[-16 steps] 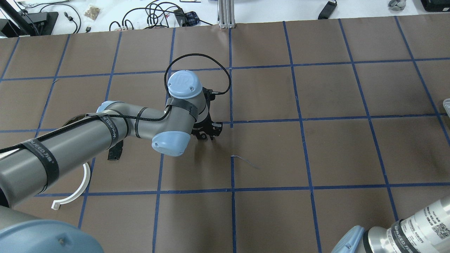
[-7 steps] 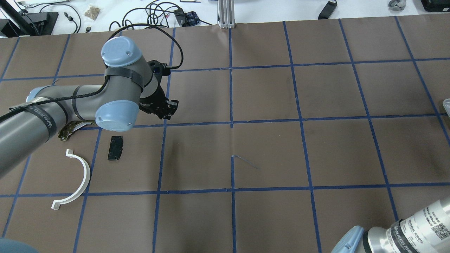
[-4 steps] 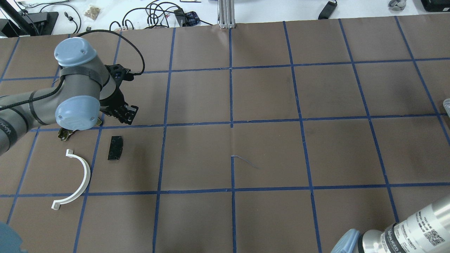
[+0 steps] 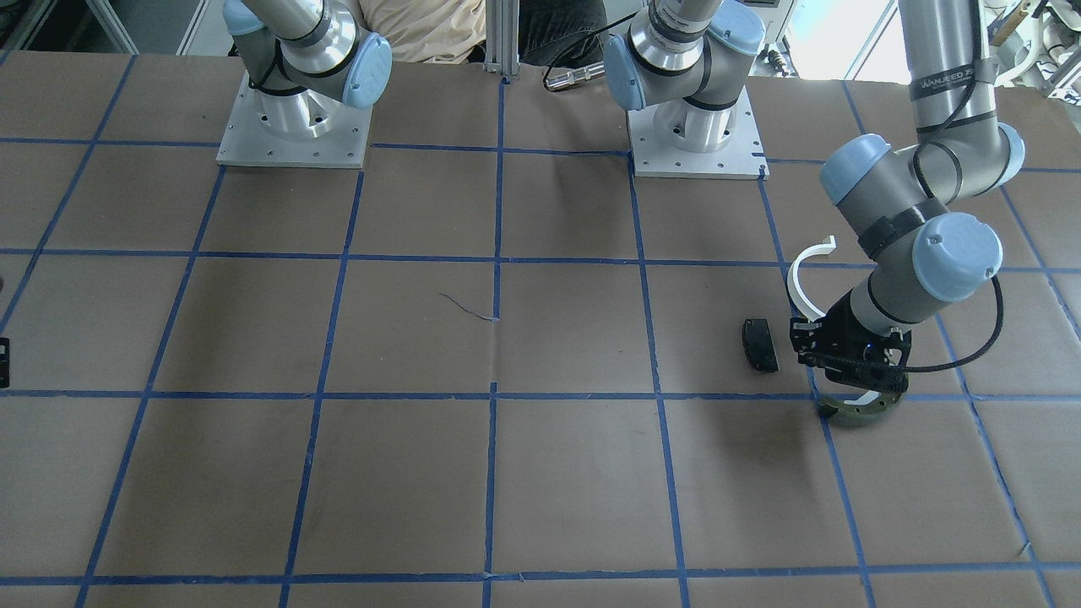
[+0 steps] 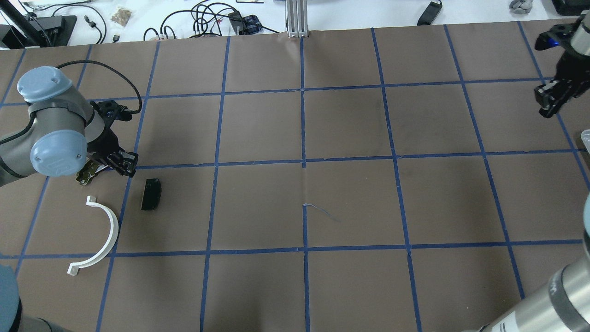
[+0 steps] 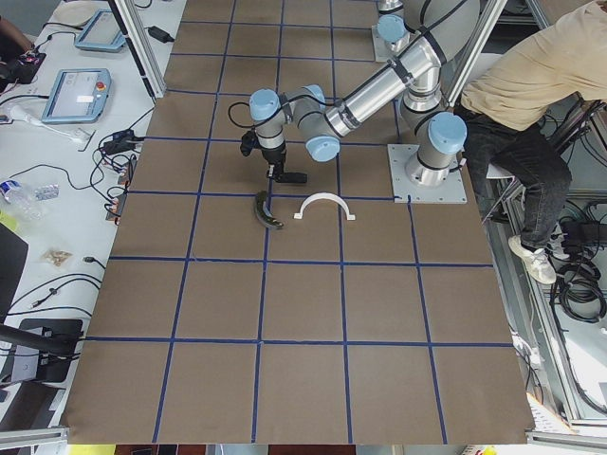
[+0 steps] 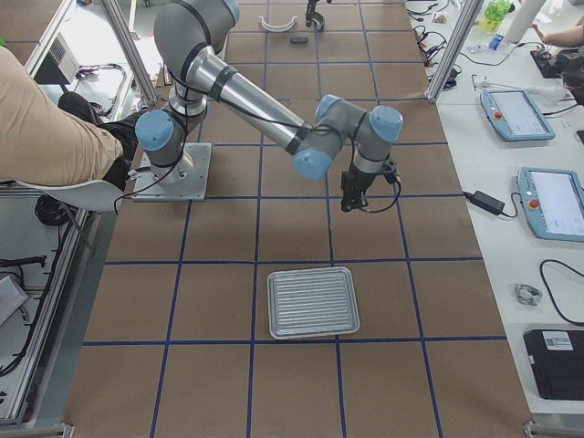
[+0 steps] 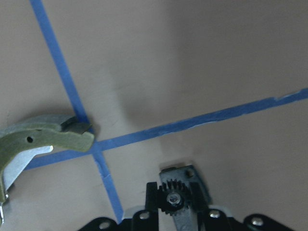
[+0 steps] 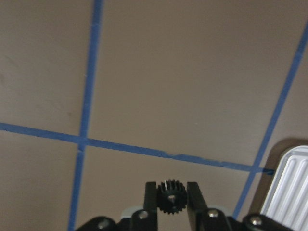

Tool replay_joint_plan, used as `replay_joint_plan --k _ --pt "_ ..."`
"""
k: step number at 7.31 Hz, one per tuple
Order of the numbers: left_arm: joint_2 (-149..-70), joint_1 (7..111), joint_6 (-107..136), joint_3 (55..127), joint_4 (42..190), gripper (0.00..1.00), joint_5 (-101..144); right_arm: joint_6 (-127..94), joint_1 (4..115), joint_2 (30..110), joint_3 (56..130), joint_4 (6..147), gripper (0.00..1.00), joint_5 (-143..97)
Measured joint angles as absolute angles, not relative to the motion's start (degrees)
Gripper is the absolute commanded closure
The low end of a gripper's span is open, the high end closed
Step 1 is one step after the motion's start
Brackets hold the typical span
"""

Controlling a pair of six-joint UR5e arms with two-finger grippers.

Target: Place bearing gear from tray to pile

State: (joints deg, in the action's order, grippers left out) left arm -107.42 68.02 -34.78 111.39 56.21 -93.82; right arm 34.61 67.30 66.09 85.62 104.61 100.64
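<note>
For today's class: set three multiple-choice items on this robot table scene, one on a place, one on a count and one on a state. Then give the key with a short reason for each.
1. In the overhead view, where is the white arc relative to the black pad?
A. Right of it
B. Left of it, nearer the robot
C. On top of it

2. How many loose parts lie together in the overhead view's left half?
A. One
B. Five
C. Three

3. How does the white arc rest?
A. Flat on the table
B. Standing on one end
C. Stacked on the black pad

Key:
1 B: the arc sits left of and below the pad in that view.
2 C: there are only the white arc, the black pad and the green curved part.
3 A: its whole curve lies flat on the paper, apart from the pad.
</note>
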Motion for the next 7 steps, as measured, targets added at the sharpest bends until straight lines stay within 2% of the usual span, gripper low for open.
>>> replay_joint_plan --k 1,2,7 --pt "-107.9 67.7 -34.9 111.4 56.1 0.75 -93.8 25.5 73.7 66.8 85.7 103.0 1.00 99.8" --pt "-108.4 67.5 -35.0 111.2 56.0 0.01 -93.8 15.8 79.9 67.0 85.8 101.9 1.00 97.2" --pt "-108.5 68.3 -32.9 109.5 57.1 0.00 -93.6 -23.3 106.6 63.3 87.2 107.4 1.00 87.3"
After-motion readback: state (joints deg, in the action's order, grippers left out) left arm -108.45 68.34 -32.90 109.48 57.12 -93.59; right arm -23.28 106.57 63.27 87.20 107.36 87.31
